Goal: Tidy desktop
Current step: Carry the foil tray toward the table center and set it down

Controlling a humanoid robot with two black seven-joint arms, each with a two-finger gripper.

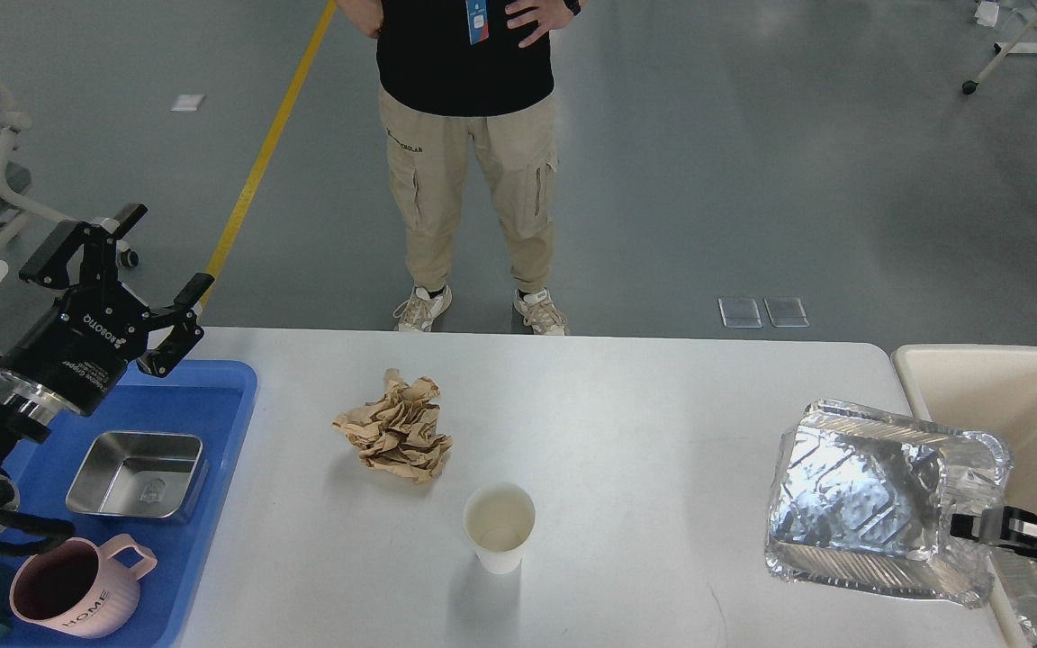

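The desktop [662,423] fills the lower middle of the view, between a blue tray [221,396] on the left and a beige bin [1023,387] on the right. The left gripper [136,279] hangs above the tray with its fingers spread and nothing between them. The right gripper [978,525] pinches the rim of a foil container [870,495], which is tilted at the table's right edge, next to the bin. The foil looks very light and thin, so I think it can bend or slip if the grip is not firm. A crumpled paper [397,427] and a paper cup [499,525] stand apart on the table; both seem light and soft. The paper can be taken anywhere, the cup best at its wall near the rim.
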